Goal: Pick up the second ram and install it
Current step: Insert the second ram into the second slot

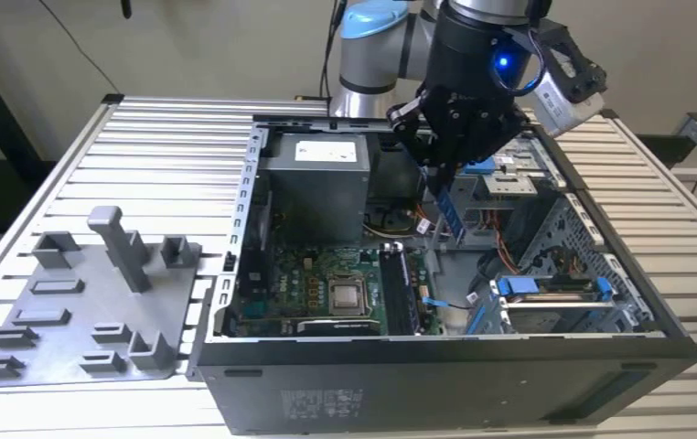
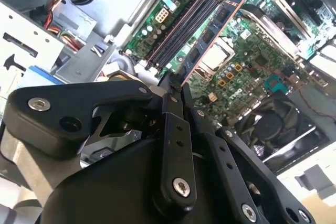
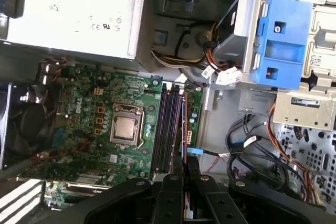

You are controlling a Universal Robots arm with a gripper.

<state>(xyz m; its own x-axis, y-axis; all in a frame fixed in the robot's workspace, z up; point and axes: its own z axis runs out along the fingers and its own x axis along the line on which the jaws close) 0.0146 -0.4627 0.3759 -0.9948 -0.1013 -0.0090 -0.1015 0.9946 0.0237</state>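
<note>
The long, flat, dark green-blue second ram (image 1: pixel 450 212) is held pinched upright in the black claw (image 1: pixel 444 169) above the far end of the long black slots (image 1: pixel 400 279); squaring it to a slot and even downward pressure are judged essential.

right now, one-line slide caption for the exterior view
Black gripper holds the long dark green-blue ram stick nearly upright above the open black computer case's green motherboard

You have one arm with one gripper (image 1: pixel 444 169) and one ram (image 1: pixel 450 212) held in it. One open computer case (image 1: pixel 446 384) lies on one slatted table (image 1: pixel 141 137). Inside, count one green motherboard (image 1: pixel 312 274), one processor (image 1: pixel 348 295), one grey power supply (image 1: pixel 318 178), one black fan (image 3: pixel 31 124) and two blue brackets (image 1: pixel 546 286). One grey fixture tray (image 1: pixel 74 338) sits alongside. The long black slots (image 3: pixel 167 129) lie side by side.
</note>
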